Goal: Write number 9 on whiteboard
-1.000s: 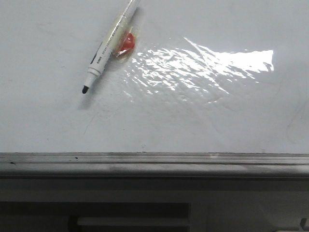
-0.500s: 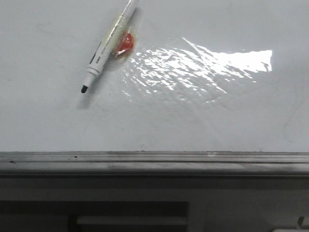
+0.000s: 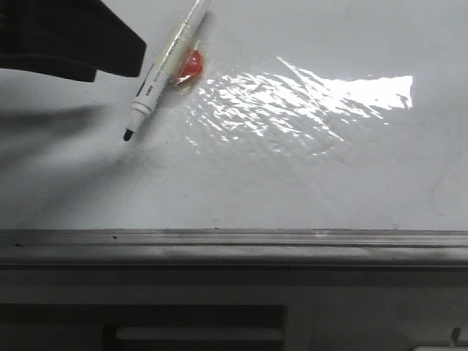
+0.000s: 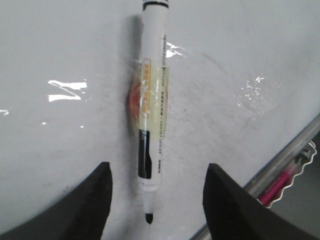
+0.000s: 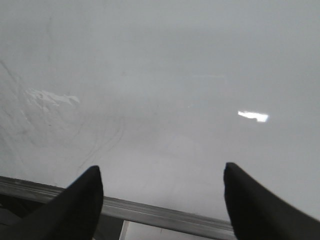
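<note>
The left gripper comes in over the far left part of the whiteboard, a dark bulk in the front view, left of the marker. Its two black fingers stand wide apart with nothing between them but the marker's tip end, which they do not touch. The marker lies flat on the board, uncapped, its dark nib pointing toward the grey metal rail and its white barrel slanting away from it. A band of yellowish tape wraps the barrel's middle, and just right of the marker, touching it, sits a small red-orange lump. Right of the marker spreads a wrinkled patch of glare. No number 9 shows on the board, only faint grey smudges. The right gripper hovers over bare board near the rail, well right of the marker, its fingers spread wide and empty
</note>
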`<state>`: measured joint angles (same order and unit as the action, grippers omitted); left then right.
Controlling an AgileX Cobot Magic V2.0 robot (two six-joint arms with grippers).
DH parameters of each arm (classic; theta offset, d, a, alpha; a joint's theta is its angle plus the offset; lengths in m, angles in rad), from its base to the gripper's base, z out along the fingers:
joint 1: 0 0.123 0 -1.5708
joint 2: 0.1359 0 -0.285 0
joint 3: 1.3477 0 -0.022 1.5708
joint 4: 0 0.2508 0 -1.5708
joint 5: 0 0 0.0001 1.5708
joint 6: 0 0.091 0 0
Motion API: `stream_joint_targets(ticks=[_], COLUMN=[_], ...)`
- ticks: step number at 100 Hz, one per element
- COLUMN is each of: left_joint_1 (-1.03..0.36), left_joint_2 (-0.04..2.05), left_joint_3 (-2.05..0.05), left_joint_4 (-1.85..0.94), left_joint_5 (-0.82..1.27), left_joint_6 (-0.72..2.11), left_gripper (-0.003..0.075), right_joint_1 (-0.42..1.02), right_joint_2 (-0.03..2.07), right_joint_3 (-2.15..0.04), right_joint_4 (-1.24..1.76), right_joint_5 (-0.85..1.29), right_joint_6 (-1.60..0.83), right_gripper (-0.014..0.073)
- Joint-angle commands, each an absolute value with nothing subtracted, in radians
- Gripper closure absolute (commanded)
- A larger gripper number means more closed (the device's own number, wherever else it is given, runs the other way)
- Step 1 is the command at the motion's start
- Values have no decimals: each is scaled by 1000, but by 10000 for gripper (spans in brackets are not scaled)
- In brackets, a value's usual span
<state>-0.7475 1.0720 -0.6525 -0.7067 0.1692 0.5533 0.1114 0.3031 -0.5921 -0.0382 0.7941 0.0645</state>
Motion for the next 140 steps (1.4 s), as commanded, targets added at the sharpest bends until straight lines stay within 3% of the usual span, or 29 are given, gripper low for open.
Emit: stream_joint_targets(ticks=[1, 21, 30, 40, 52, 67, 88, 119, 140], left_joint_1=[-763, -763, -763, -763, -768, -812, -940, -993, -993], left_joint_2=[1099, 1176, 1201, 1218, 1210, 1147, 1015, 971, 971], left_joint_3=[-689, -689, -689, -689, -691, -697, -699, -699, -699], left_joint_4=[-728, -728, -730, -730, -735, -701, -683, -683, -683], left_joint_5=[57, 34, 26, 16, 40, 165, 410, 440, 440], left_joint_6=[556, 556, 556, 556, 556, 596, 943, 1009, 1011], left_gripper=[356, 357, 404, 514, 739, 741, 741, 741, 741], right_joint_1=[107, 107, 107, 107, 112, 149, 226, 337, 414], right_joint_2=[323, 323, 323, 323, 323, 342, 468, 706, 824], right_joint_3=[-625, -625, -625, -625, -625, -625, -625, -625, -662], right_joint_4=[-53, -53, -53, -53, -20, 341, 879, 1249, 1300], right_joint_5=[729, 729, 726, 721, 721, 729, 816, 841, 830], right_joint_6=[52, 52, 52, 52, 9, -370, -946, -1441, -1516], right_gripper=[144, 144, 144, 144, 144, 144, 144, 144, 144])
